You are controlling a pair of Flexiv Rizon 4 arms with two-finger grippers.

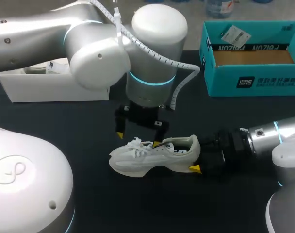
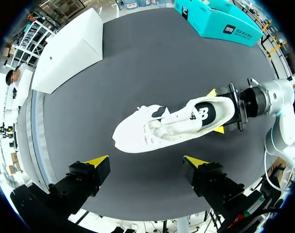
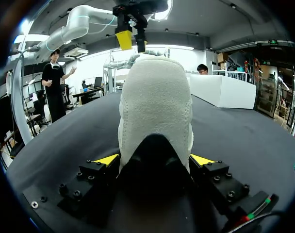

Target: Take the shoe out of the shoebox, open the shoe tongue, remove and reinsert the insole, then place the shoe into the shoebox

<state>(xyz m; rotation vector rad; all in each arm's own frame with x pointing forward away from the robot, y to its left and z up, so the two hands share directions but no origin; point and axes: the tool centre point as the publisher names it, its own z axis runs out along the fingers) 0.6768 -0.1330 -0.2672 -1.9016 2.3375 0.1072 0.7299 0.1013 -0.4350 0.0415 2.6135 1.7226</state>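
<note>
Shoe (image 1: 155, 155) is out of the shoebox (image 1: 252, 77) and stands on its sole in the middle of the black counter (image 1: 89, 126); it is white, its toe points toward my left side and its heel (image 1: 193, 145) points toward my right arm.

My right gripper (image 1: 198, 155) comes in low from the right and holds the shoe by the heel; in the right wrist view the heel fills the space between the two fingers, and both yellow tips press on it, one on each side.

My left gripper (image 1: 139, 138) hangs over the front half of the shoe, above the laces (image 1: 137, 143); its fingers are spread wide and hold nothing; in the left wrist view the shoe lies ahead of the fingers and apart from them. From the head view one tip looks very near the shoe's opening; I cannot tell if it touches.

A teal box is open; it sits at the far right of the counter, well apart from the shoe. The white shoebox (image 1: 55, 87) sits at the far left, partly hidden behind my left arm.
</note>
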